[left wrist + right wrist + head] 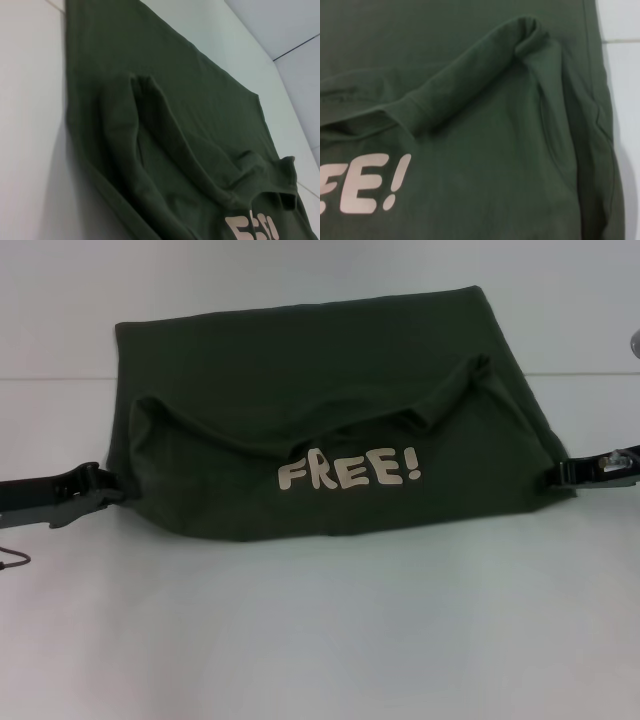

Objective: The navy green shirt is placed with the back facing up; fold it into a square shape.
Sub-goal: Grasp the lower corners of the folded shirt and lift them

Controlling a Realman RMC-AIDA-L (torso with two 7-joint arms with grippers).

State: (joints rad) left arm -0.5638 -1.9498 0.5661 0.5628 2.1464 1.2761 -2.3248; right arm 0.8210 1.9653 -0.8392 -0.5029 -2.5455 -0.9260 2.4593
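Note:
The navy green shirt [330, 410] lies on the white table, far wider than either gripper. Its near part is folded over the rest, so the pale "FREE!" lettering [350, 470] faces up, with a rumpled ridge of cloth just behind it. My left gripper [112, 487] sits low at the shirt's left edge, touching the folded layer. At the right edge, level with the lettering, my right gripper [566, 473] does the same. The left wrist view shows the shirt [165, 140] and its ridge close up. The right wrist view shows the shirt [485, 165] and the end of the lettering.
The white table [320, 640] stretches in front of the shirt, with a seam line [60, 377] running across behind it. A thin dark wire loop [14, 561] shows at the left edge. A small grey object [635, 342] sits at the far right edge.

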